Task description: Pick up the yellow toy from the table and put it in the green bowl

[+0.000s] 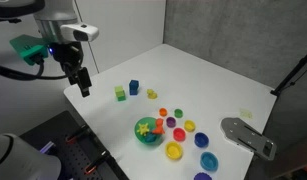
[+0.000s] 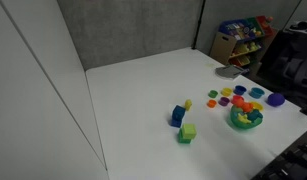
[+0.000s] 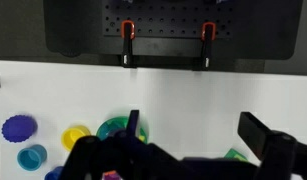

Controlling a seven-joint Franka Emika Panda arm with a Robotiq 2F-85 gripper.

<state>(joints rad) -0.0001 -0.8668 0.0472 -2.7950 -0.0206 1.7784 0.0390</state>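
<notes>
The yellow toy (image 1: 151,93) is a tiny yellow piece on the white table, right of the blue block (image 1: 134,87) and green block (image 1: 120,93). It also shows in an exterior view (image 2: 189,103). The green bowl (image 1: 147,130) stands nearer the front edge and holds an orange-yellow star-like toy; it shows in both exterior views (image 2: 244,118) and partly in the wrist view (image 3: 115,128). My gripper (image 1: 83,84) hangs above the table's left corner, well apart from the toy. In the wrist view the gripper (image 3: 191,120) is open and empty. The yellow toy is not visible there.
Several small coloured cups lie around the bowl, among them a yellow cup (image 1: 174,151) and a blue cup (image 1: 207,160). A grey metal bracket (image 1: 245,135) sits at the table's right edge. A toy shelf (image 2: 241,38) stands behind the table.
</notes>
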